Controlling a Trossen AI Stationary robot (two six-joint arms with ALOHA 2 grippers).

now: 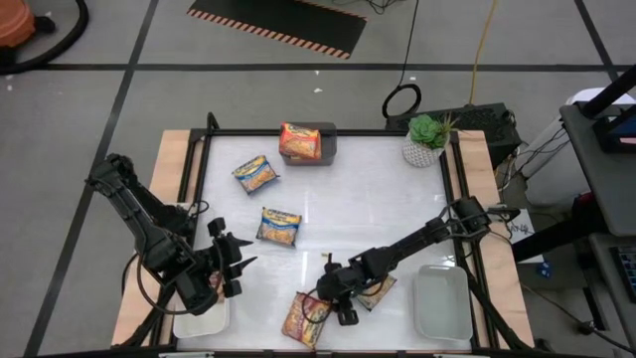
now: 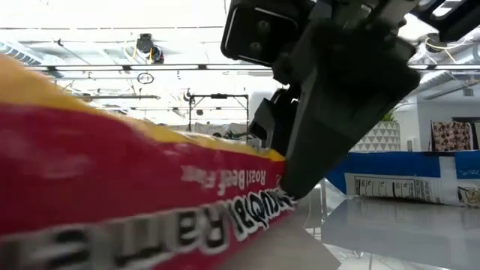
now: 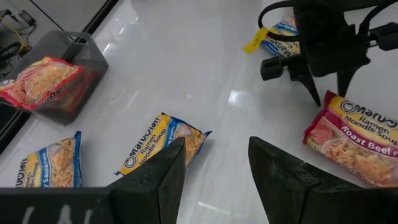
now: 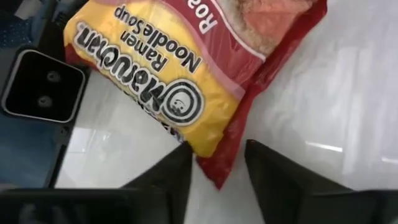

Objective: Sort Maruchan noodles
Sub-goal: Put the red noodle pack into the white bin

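right gripper (image 1: pixel 341 310) sits at the near edge of the table (image 1: pixel 368 189), fingers straddling the corner of a red roast beef noodle packet (image 1: pixel 306 320). in the right wrist view the corner of the red packet (image 4: pixel 205 81) lies between the two fingers (image 4: pixel 165 177) with a gap on either side; whether they have pinched it yet cannot be told. left gripper (image 1: pixel 231 261) hovers over the near left of the table, jaws apart and empty, beside a white tray (image 1: pixel 204 318).

other packets: two blue-and-yellow ones (image 1: pixel 256 174) mid-table, one more (image 1: pixel 378 290) partly under the right arm, one orange packet (image 1: pixel 299 141) on the grey bin (image 1: pixel 328 147) at the far edge. a second white tray (image 1: pixel 442 303) lies near right.

recommendation: close squarely on the corner seam, taking enough film to prevent slipping, confirm grip before lifting, then raise straight up, clear of the neighbouring packet.
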